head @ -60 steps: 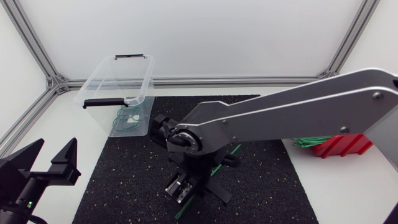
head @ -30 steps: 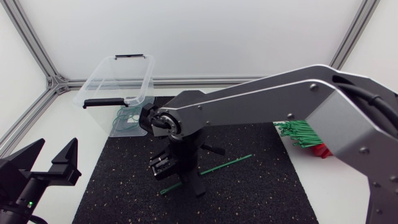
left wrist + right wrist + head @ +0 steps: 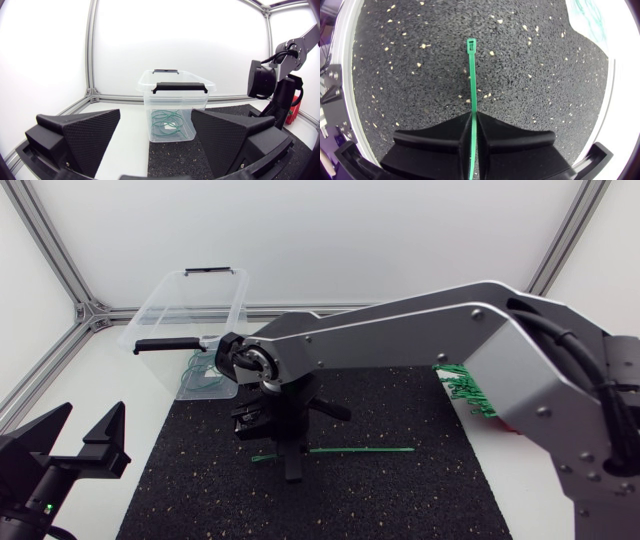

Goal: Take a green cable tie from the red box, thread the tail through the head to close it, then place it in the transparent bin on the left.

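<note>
One green cable tie [image 3: 471, 75] is out of the red box [image 3: 296, 102], unthreaded and straight, clamped in the right end effector [image 3: 472, 120] over the black mat [image 3: 420, 490]; threading and binning remain. The left end effector [image 3: 90, 420] stands wide, empty. One transparent bin [image 3: 165, 310] holds several closed ties [image 3: 169, 122], count unclear

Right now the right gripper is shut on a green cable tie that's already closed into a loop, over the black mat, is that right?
Not quite. The green cable tie is not looped: the right wrist view shows it straight, its head out ahead of the gripper and unthreaded. The rest holds: the right gripper is shut on it, over the black mat.
</note>
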### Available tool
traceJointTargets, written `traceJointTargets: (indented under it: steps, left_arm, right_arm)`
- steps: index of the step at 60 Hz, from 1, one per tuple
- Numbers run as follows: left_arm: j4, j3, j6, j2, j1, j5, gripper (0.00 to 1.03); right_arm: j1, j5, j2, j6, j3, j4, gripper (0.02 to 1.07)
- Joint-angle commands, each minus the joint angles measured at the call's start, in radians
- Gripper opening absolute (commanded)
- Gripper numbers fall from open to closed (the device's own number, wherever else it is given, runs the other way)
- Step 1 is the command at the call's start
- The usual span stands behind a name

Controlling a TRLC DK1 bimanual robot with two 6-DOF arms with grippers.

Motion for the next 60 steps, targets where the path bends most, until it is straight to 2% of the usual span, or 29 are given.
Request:
traceJointTargets:
  steps: [1,25,33,44,48,50,60]
  left_arm:
    - [-0.028,-0.038,-0.009,-0.006,-0.011,0.005,0.99]
    - [-0.026,-0.038,-0.009,-0.006,-0.011,0.005,0.99]
    - [-0.026,-0.038,-0.009,-0.006,-0.011,0.005,0.99]
    - [-0.025,-0.038,-0.009,-0.007,-0.012,0.005,0.99]
    - [-0.023,-0.038,-0.009,-0.007,-0.011,0.005,0.99]
    - [-0.022,-0.039,-0.009,-0.009,-0.011,0.005,0.99]
    - [-0.014,-0.039,-0.013,-0.012,-0.014,0.005,0.99]
  right_arm:
    - [-0.024,-0.001,0.055,0.069,0.044,-0.031,0.08]
    - [-0.054,-0.083,0.055,0.103,-0.003,0.001,0.08]
    - [-0.051,-0.083,0.051,0.094,-0.026,0.029,0.08]
    - [-0.055,-0.083,0.044,0.078,-0.056,0.053,0.30]
    - [-0.055,-0.083,0.032,0.075,-0.063,0.056,0.56]
    - [-0.057,-0.081,0.026,0.075,-0.068,0.058,0.63]
    - [-0.061,-0.083,-0.003,0.072,-0.091,0.069,0.67]
